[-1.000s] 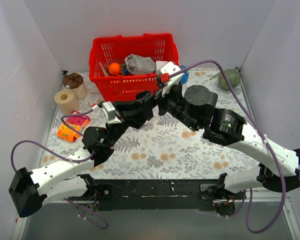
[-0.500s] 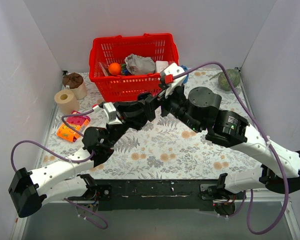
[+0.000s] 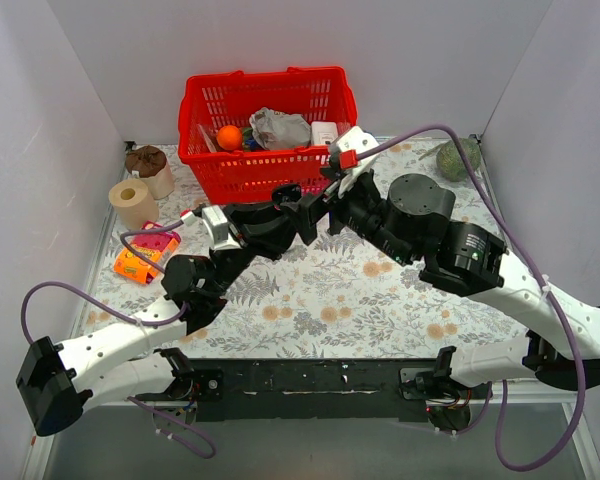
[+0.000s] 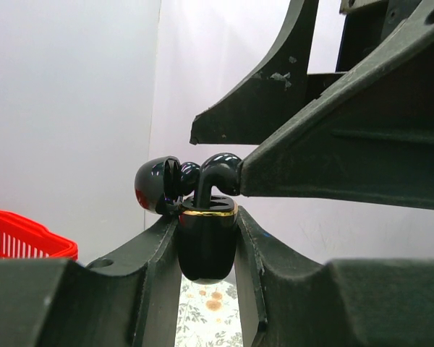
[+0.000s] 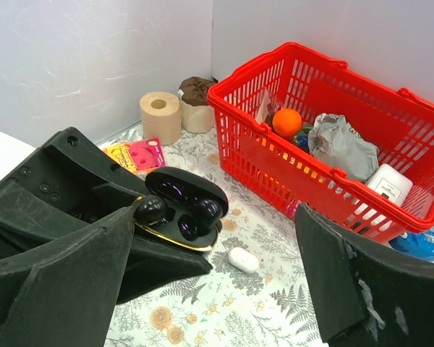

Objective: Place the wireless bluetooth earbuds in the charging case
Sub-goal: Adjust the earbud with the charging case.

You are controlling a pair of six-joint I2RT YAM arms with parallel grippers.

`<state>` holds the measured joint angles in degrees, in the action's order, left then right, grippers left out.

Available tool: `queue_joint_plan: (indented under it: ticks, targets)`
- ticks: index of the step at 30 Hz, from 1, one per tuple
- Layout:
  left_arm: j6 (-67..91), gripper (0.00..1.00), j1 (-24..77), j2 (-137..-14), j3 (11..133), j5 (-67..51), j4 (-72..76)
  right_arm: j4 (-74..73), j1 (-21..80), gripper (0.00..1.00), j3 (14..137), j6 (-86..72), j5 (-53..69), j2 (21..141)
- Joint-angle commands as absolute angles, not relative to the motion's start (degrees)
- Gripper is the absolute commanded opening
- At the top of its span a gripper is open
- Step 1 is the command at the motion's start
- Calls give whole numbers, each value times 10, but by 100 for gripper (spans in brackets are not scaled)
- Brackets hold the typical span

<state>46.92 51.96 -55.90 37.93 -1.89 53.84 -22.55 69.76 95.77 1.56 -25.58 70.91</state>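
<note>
Two earbuds (image 5: 151,209) sit in the open case (image 4: 206,249), one looking proud, and the left fingers (image 4: 148,253) clamp that case upright above the surface (image 5: 260,303), likely steadying it while the right fingers (image 5: 347,289), spread wide and empty, hover beside it.

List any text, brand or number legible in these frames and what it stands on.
None can be read.
The orange and pink packet bears printing, too blurred to read.
The white box in the red basket shows no legible marking.
</note>
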Motion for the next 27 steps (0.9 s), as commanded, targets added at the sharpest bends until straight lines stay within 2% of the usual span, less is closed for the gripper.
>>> queue_joint_plan:
  ticks: [1,11,21,27]
  targets:
    - [468,0,520,-535,379,-11,567,-202,692,98,964,23,-249,683]
    - [485,0,520,-518,351,-76,591,-166,691,98,924,16,-225,642]
    - [489,0,520,-517,353,-94,579,-183,691,98,942,12,-145,664]
    - [490,0,520,-517,356,-102,581,-207,691,98,947,12,-159,676]
